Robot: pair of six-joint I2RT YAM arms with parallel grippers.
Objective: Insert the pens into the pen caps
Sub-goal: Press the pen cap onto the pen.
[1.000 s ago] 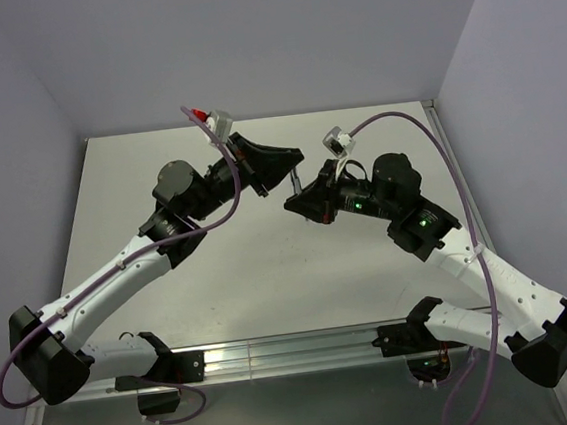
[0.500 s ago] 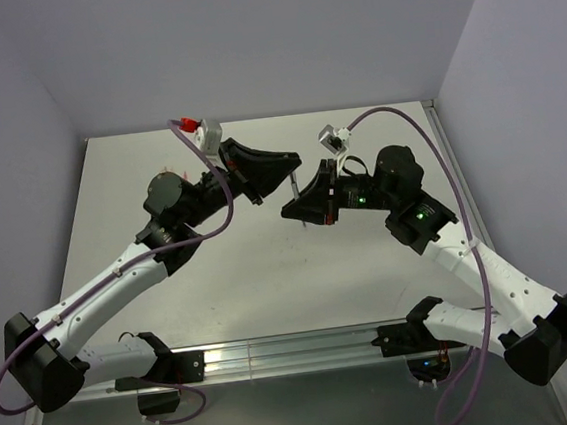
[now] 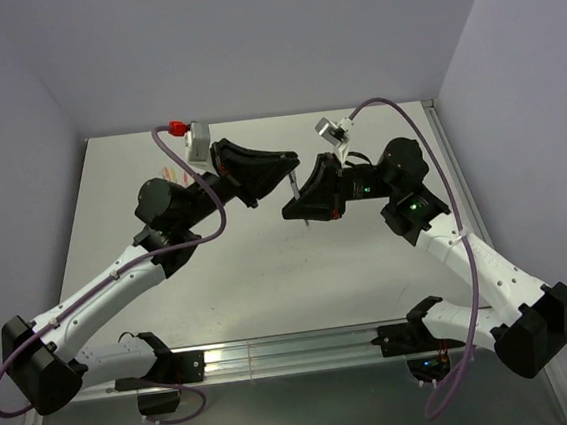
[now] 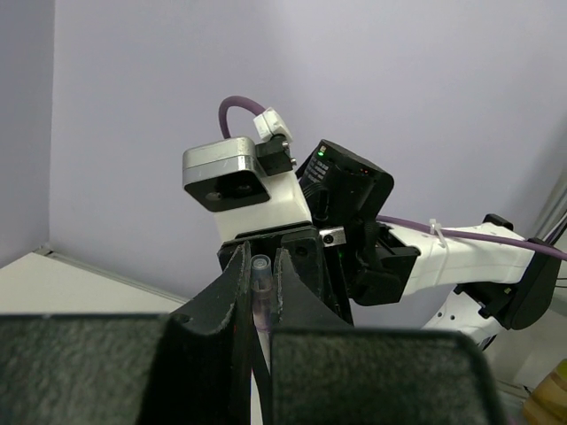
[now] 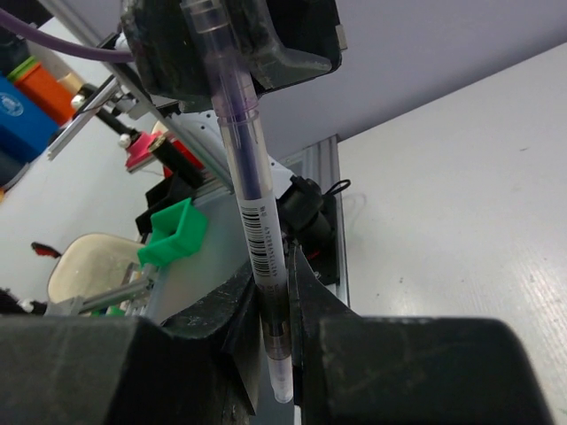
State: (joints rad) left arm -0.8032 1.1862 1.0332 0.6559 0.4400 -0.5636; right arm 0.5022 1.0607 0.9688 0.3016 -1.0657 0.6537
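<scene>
Both arms are raised over the middle of the table, tips facing each other. My left gripper point(image 4: 259, 257) is shut on a clear purple-tinted pen cap point(image 4: 260, 282), whose open end points toward the right arm. My right gripper point(image 5: 273, 266) is shut on a clear pen point(image 5: 251, 199) with dark ink and a barcode. The pen's far end reaches up to the left gripper's body point(image 5: 230, 44). In the top view the left gripper point(image 3: 287, 165) and the right gripper point(image 3: 291, 209) nearly meet, with the thin pen point(image 3: 294, 184) between them. Several coloured pens point(image 3: 167, 172) lie on the table behind the left arm.
The table's white surface point(image 3: 269, 274) lies below both arms. A metal rail point(image 3: 297, 350) runs along its near edge. Purple cables point(image 3: 395, 116) loop from each wrist camera. Walls close in the back and sides.
The left wrist has swung left and turned. The right arm has risen and turned its gripper. Both grips are unchanged.
</scene>
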